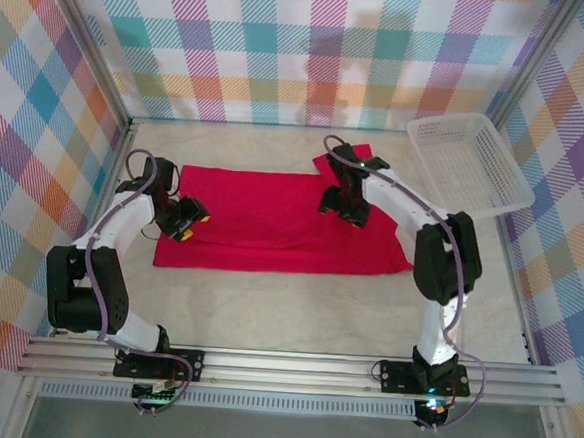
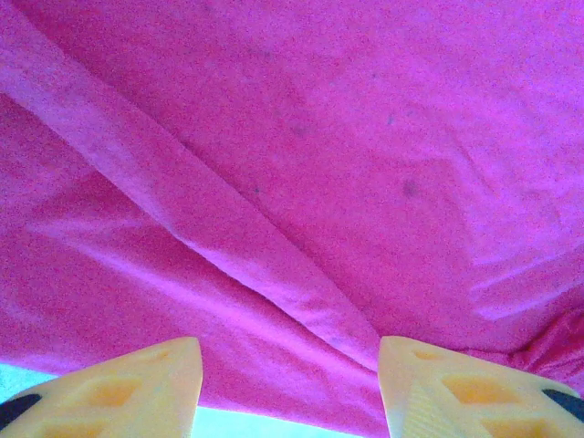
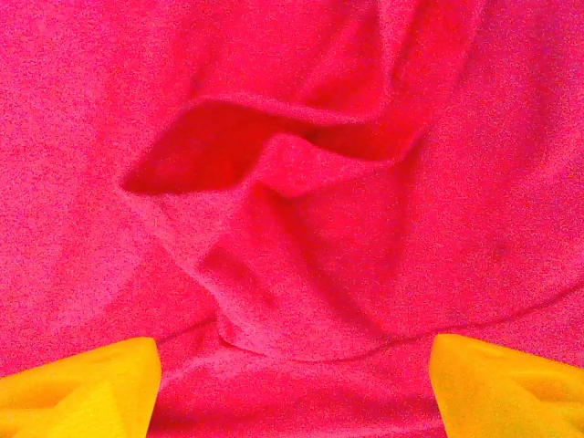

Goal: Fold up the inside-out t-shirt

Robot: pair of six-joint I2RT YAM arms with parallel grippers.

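The inside-out t-shirt [image 1: 272, 223] lies spread on the middle of the tabletop [image 1: 296, 310] as a broad crimson block, mostly flat, with one flap poking out at its far right corner. The right arm crosses that flap, so I cannot tell whether it is a sleeve or a turned-over hem. The left gripper [image 1: 187, 217] is at the shirt's left edge. From above its fingertips show past the black body, against the crimson of the shirt, but contact with the cloth cannot be judged. In the left wrist view its yellow fingers [image 2: 119, 383] stand wide apart with nothing clamped between them. The t-shirt [image 2: 301, 155] runs past the frame on three sides, a long raised band crosses it diagonally toward the gap, and a thin strip of pale tabletop [image 2: 274, 427] shows under the hem. The right gripper [image 1: 338, 204] is over the shirt's far right part. In the right wrist view its fingers [image 3: 78, 388] are spread wide over a rumpled pocket of cloth [image 3: 274, 173] and hold nothing; how high they are above the fabric is hard to read. A white mesh basket [image 1: 471, 161] rests well apart at the far right, tilted against the plaid wall [image 1: 314, 50].
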